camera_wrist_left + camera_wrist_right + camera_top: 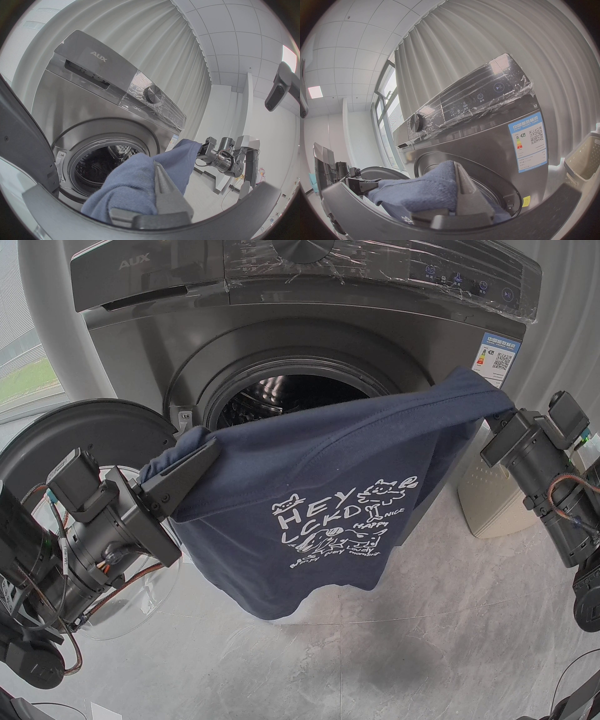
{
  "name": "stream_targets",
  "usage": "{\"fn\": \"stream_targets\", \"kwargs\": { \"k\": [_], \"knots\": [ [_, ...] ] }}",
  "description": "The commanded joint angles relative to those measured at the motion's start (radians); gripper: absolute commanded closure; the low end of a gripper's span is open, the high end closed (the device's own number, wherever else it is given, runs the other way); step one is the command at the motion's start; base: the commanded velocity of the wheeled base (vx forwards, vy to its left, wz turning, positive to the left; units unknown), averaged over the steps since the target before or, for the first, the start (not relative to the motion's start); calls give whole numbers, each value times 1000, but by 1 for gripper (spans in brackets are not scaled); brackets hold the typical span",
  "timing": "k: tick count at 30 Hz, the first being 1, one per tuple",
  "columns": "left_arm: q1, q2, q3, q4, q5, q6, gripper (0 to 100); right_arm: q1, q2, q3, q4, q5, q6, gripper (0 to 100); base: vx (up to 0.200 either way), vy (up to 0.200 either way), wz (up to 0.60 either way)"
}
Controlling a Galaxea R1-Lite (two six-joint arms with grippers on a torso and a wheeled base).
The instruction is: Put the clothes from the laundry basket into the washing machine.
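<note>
A navy T-shirt [312, 490] with white print hangs stretched between both grippers, right in front of the open drum [281, 396] of the grey washing machine [300, 321]. My left gripper [197, 455] is shut on the shirt's left end, by the lower left of the opening. My right gripper [497, 412] is shut on the right end, beside the machine's front right corner. The cloth bunches over the fingers in the left wrist view [137, 181] and the right wrist view [431, 187]. The shirt's lower half dangles above the floor.
The round machine door [87, 446] stands swung open at the left, behind my left arm. A beige laundry basket [494, 502] stands on the grey floor to the right of the machine. Open floor [375, 652] lies in front.
</note>
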Motion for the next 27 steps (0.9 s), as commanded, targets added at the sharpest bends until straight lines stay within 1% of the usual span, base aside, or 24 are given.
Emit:
{"fn": "stream_targets", "kwargs": {
  "k": [1,16,22,27],
  "knots": [
    [-1,6,-4,1,1,0,100,-5,-9,-1,1,0,0,100,0,0,0],
    [-4,6,-24,4,-1,1,100,-5,-9,8,1,0,0,100,0,0,0],
    [-9,43,-40,-8,1,1,100,-5,-8,10,1,0,0,100,0,0,0],
    [-10,54,-63,-6,-2,1,100,-7,-8,10,4,-20,0,100,0,0,0]
  ]
}}
